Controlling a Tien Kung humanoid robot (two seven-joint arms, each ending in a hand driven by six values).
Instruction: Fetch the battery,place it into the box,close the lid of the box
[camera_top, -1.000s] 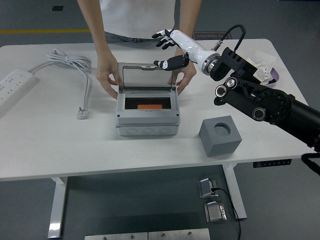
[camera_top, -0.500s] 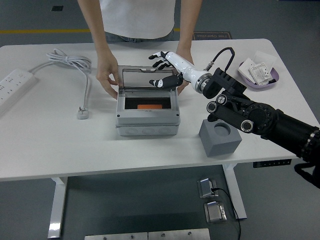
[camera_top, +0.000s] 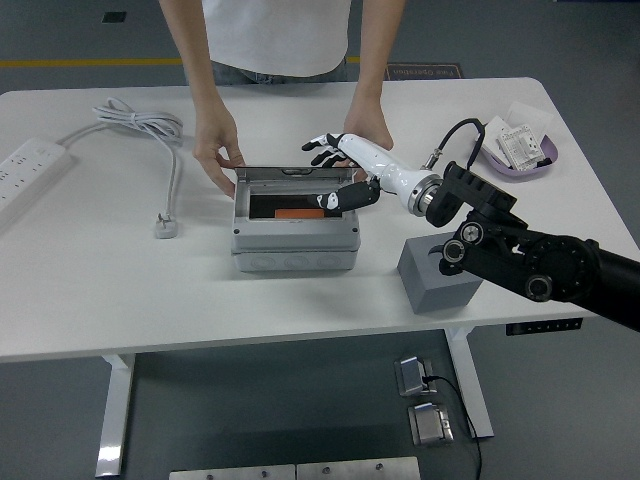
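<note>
Pressing down from the far side, the right hand (camera_top: 340, 175) now lies over the clear lid (camera_top: 290, 176) of the grey box (camera_top: 295, 240), and that lid is the thing that changes most: a second ago it stands nearly upright on its far hinge, half a second ago it leans forward under the hand, and now it is still well raised, seen nearly edge-on, with the box's opening uncovered. The fingers (camera_top: 322, 150) are spread and loosely bent, holding nothing; the palm and thumb side bear on the lid's right end rather than gripping it. The orange battery (camera_top: 298, 213) already lies inside the box, visible through the uncovered opening, so the fetching and placing appear done and only the closing is left. A person at the far side of the worktop (camera_top: 100, 290) steadies the box, one hand (camera_top: 218, 150) at its left rear corner and the other hand (camera_top: 366, 130) behind its right rear, partly hidden by the robot's wrist. The grey block (camera_top: 440, 275) with a round socket stands just right of the box, under the black forearm. The left arm is out of view. Judging by the gap, the lid probably needs a further push to seat flush, and the off-centre contact might leave its left end slightly raised.
</note>
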